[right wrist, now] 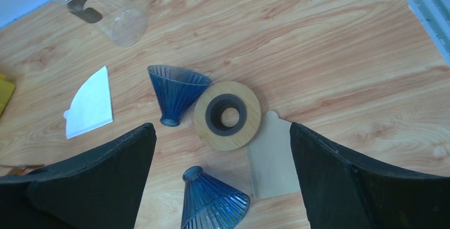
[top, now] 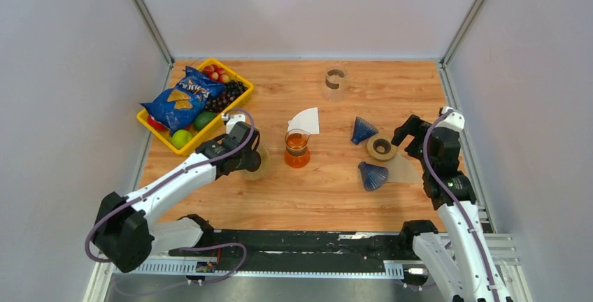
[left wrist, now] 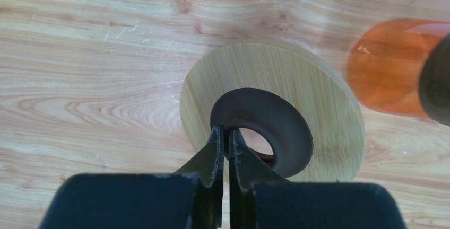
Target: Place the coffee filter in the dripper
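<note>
Left fingers (left wrist: 212, 157): closed almost together, pinching the near wall of the dark collar (left wrist: 286, 133) set in a wooden disc (left wrist: 318, 107). The disc is raised off the desk (left wrist: 79, 80). In the top view the wrist hides this grip and covers most of the disc. An orange carafe (left wrist: 387, 64) stands just beside the disc, partly cut off in the wrist view.

Right fingers (right wrist: 90, 181): spread wide, holding nothing, above the right-hand group.

White coffee filter (top: 305, 120): flat on the desk, just behind the carafe, whose rim overlaps its lower edge in the top view. Brown coffee filter (right wrist: 273, 160): flat, touching a second wooden disc (right wrist: 227, 115); whether its edge is under that disc cannot be told.

First blue dripper (right wrist: 175, 94): on its side, against the second disc. Second blue dripper (right wrist: 215, 200): on its side, cut off by the frame. Both filters lie outside the drippers.
</note>
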{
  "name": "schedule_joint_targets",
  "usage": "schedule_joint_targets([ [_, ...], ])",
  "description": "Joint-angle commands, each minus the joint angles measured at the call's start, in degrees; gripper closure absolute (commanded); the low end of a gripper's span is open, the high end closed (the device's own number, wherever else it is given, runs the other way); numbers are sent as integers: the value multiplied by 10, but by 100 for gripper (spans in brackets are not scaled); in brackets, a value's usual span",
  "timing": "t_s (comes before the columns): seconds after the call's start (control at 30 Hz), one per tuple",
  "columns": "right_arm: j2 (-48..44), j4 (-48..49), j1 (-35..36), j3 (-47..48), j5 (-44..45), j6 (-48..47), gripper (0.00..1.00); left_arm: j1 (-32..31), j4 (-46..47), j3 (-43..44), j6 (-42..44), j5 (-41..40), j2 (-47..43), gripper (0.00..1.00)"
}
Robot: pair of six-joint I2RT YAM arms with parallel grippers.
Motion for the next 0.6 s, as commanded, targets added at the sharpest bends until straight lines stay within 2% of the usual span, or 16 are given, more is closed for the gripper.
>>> schedule_joint_targets([
  [0.0, -12, 34, -3, 8, -95, -10, 0, 1, 8, -1, 6, -14, -85, 100],
  [0.1, -18, 88, -3, -3, -211, -37, 0, 1, 18, -1, 42, 12, -137, 100],
  [0.2, -30, 171, -3, -17, -273, -34, 0, 1, 27, 9, 66, 72, -190, 100],
  [0.27, -34, 278, -3, -41, -334, -29, 0, 1, 27, 19, 77, 106, -209, 100],
  [0.37, -16, 449, 5, -64, -494, -67, 0, 1, 13, 38, 91, 160, -215, 100],
  [0.4, -5, 498, 16, -63, -536, -102, 0, 1, 7, 42, 92, 182, -213, 100],
  [0.47, 12, 531, 54, -46, -571, -219, 0, 1, -14, 57, 100, 211, -205, 100],
  [0.5, 21, 524, 80, -31, -579, -297, 0, 1, -27, 66, 107, 222, -201, 100],
  [0.57, 44, 423, 149, 12, -621, -507, 0, 1, -37, 73, 116, 258, -197, 100],
])
